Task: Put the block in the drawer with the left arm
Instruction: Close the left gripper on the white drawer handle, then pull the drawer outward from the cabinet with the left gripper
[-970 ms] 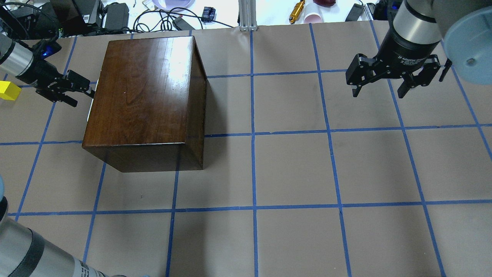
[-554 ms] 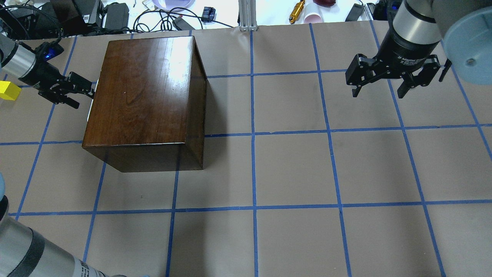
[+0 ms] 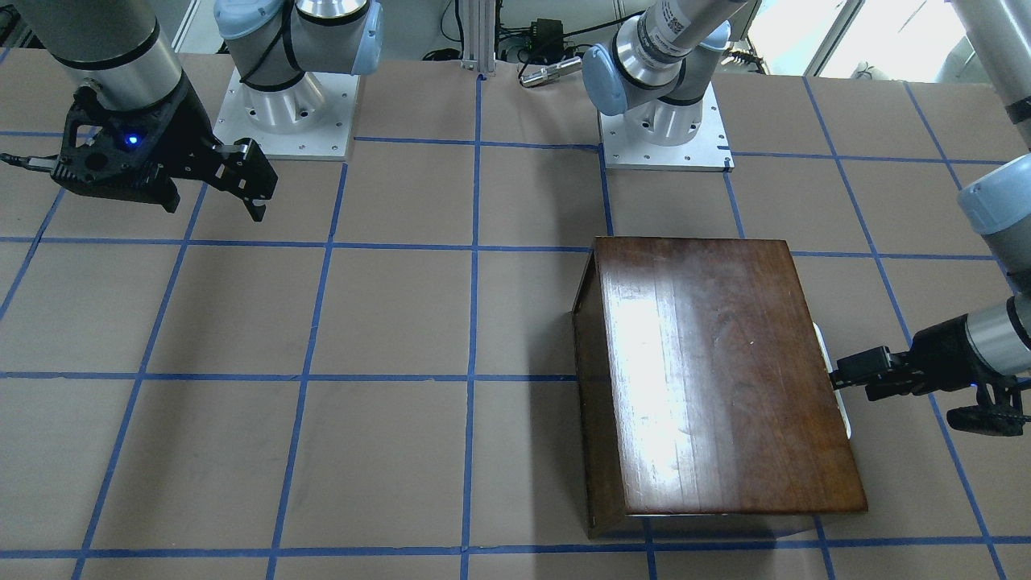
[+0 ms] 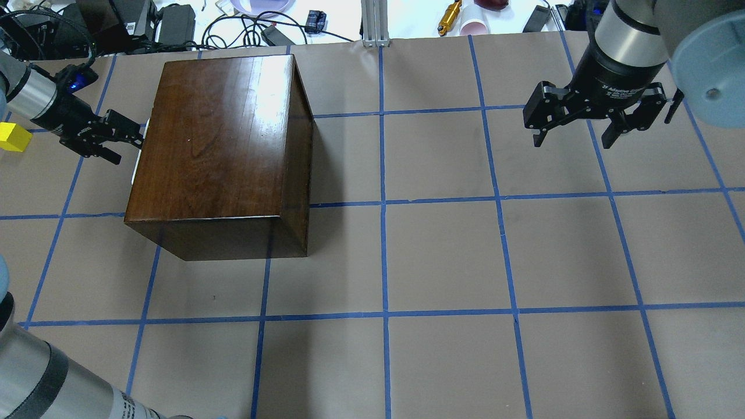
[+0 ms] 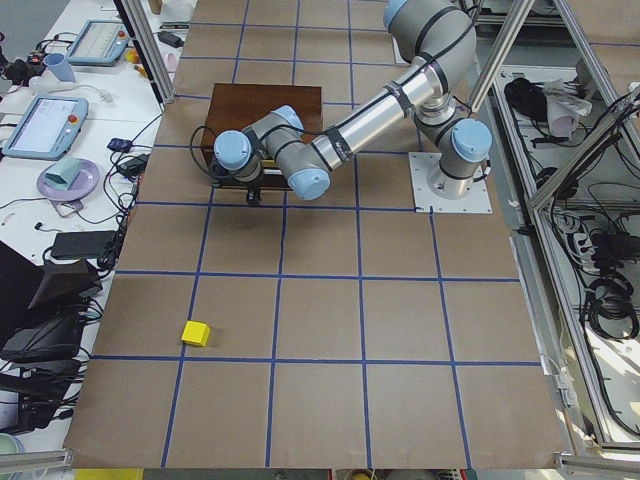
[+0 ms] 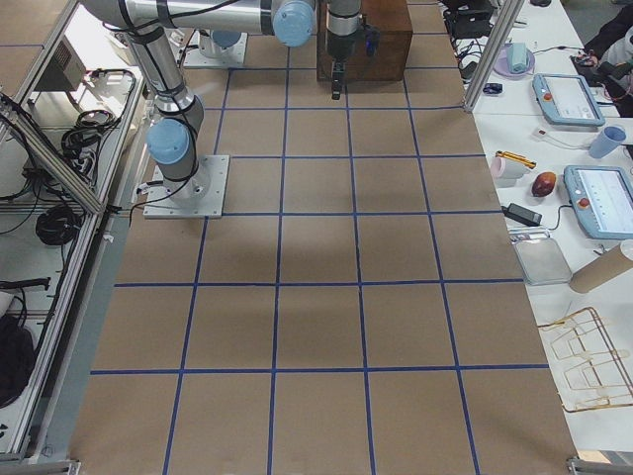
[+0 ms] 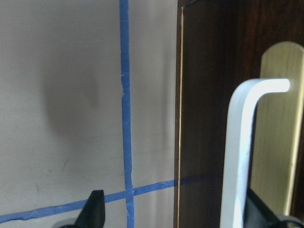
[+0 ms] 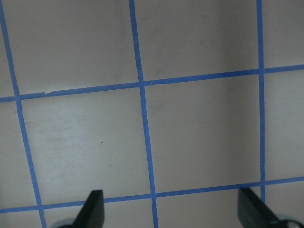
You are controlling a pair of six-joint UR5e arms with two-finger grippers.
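Block [image 4: 13,138] one, cabinet [image 4: 221,139] one

Robotics lab: paper-covered table [image 4: 442,256], blue tape grid [image 4: 383,203], bolted arm bases [image 3: 282,113], teach pendants [image 6: 596,204], cables [image 5: 605,300].

You'll find the cabinet [image 4: 218,145] on the table's [image 4: 442,256] left half. The left arm's fingers [image 4: 125,129] sit at its left face, beside the handle [image 7: 237,156]. The block [image 4: 13,137] lies farther left, beyond them. The right arm's fingers [image 4: 612,135] hang far right.
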